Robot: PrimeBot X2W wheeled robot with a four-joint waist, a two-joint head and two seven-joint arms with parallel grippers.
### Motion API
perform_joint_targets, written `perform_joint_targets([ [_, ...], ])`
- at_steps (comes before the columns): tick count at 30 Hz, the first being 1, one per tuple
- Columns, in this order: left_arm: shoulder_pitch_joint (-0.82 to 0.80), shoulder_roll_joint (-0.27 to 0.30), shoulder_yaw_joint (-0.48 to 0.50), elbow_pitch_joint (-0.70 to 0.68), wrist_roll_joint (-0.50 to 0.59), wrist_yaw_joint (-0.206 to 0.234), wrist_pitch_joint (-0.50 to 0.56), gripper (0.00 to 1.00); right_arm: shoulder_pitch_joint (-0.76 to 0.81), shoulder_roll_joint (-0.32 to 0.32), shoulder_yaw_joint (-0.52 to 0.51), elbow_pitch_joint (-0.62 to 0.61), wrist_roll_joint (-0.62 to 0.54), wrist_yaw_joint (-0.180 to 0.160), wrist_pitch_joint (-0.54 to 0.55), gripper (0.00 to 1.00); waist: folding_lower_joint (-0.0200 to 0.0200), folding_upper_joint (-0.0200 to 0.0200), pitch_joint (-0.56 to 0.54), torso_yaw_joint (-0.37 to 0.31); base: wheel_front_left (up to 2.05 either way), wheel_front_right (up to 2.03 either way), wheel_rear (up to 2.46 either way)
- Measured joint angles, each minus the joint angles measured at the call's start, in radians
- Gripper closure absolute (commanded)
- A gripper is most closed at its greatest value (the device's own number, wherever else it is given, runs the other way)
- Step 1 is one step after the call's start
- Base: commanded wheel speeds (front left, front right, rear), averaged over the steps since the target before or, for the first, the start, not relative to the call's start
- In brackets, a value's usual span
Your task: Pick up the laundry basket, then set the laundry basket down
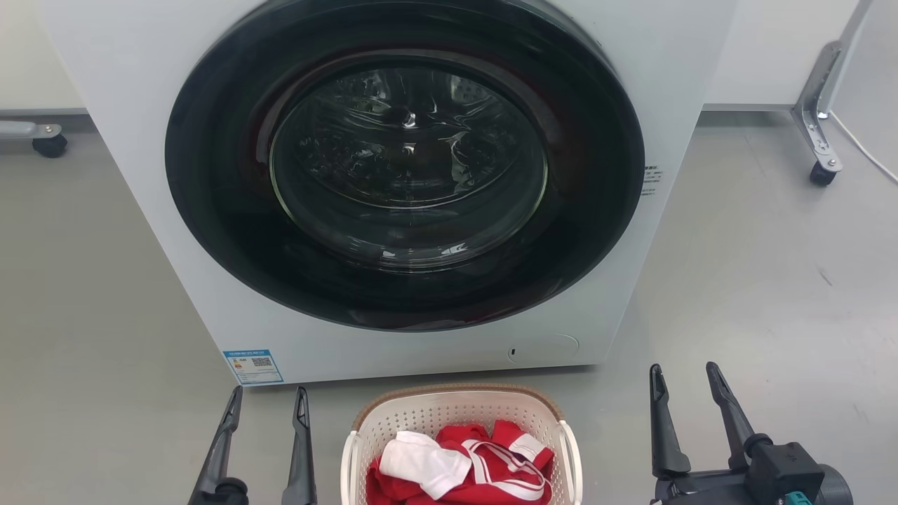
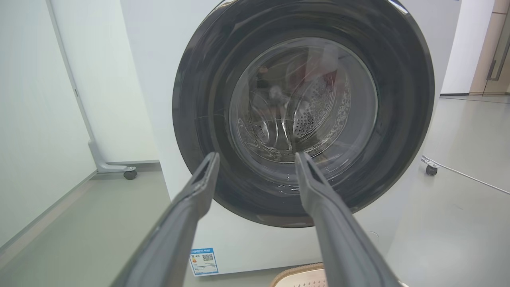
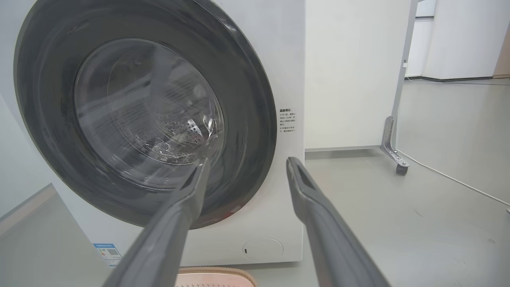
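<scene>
laundry basket (image 1: 459, 421), grey floor (image 1: 758, 280), washing machine (image 1: 631, 70)

A white front-loading washing machine (image 1: 140, 210) with a dark round door (image 1: 407, 175) stands on a smooth grey floor (image 1: 772, 280), flanked by white partition panels (image 1: 779, 49) on metal feet with black castors (image 1: 822, 173); a white cable (image 1: 866, 151) lies alongside

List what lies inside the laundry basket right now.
The laundry basket holds a red garment with white stripes and a white cloth lying on it. The clothes cover the basket's floor, and the head view's bottom edge cuts off its near part.
</scene>
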Motion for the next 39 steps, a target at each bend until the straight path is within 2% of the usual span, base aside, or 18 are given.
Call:
perform_joint_targets([
  [28,0.016,-0.003,0.002,-0.005,0.010,0.004,-0.004,0.00,0.001,0.003,-0.007,-0.014,-0.019,-0.003,-0.005,0.00,0.0000,-0.0001,0.017,0.001,0.00,0.00,0.00],
  [39,0.004,-0.004,-0.002,-0.015,0.000,0.004,-0.004,0.00,-0.011,0.004,-0.011,-0.028,-0.014,0.007,-0.005,0.00,0.0000,0.0000,0.071,0.004,0.00,0.00,0.00],
])
